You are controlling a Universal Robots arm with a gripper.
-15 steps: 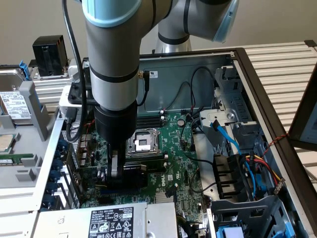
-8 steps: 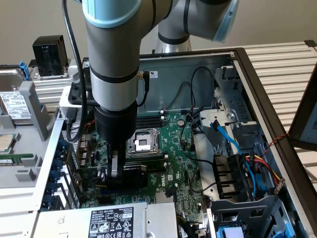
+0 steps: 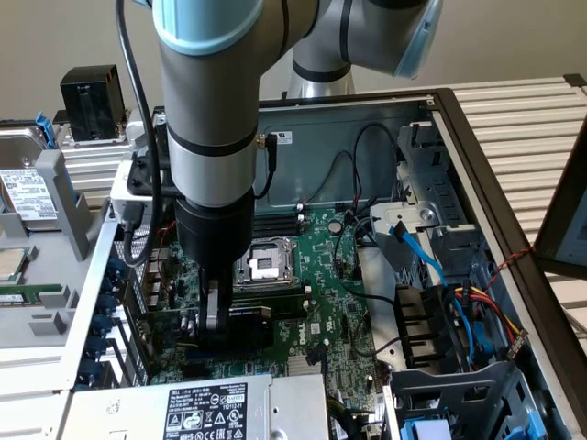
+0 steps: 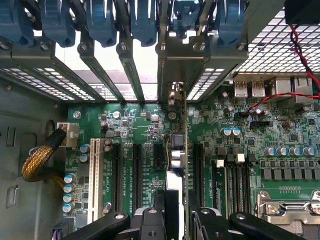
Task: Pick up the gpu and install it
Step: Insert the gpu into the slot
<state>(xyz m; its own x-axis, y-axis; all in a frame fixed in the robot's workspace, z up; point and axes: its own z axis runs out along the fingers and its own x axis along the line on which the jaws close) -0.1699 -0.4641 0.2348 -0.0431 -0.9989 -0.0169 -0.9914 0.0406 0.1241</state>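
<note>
The gpu [image 4: 176, 150] stands edge-on between my gripper's [image 4: 176, 202] black fingers [image 4: 150, 220], which are shut on it. It sits upright over the dark expansion slots of the green motherboard [image 4: 145, 130], and its silver bracket [image 4: 175, 65] lies against a rear slot opening of the case. Whether its edge sits fully in a slot I cannot tell. In the exterior view my gripper [image 3: 213, 330] reaches down into the open computer case, with the gpu's black fan block [image 3: 249, 327] just to the exterior view's right of it, low over the motherboard [image 3: 316, 307].
The CPU socket [image 3: 266, 266] lies just behind the gripper and a power supply [image 3: 211, 408] just in front. Blue and coloured cables [image 3: 417, 247] and drive cages fill the case's right. Blue slot latches [image 4: 100, 20], a white slot [image 4: 93, 185] and a braided cable [image 4: 40, 160] flank the card.
</note>
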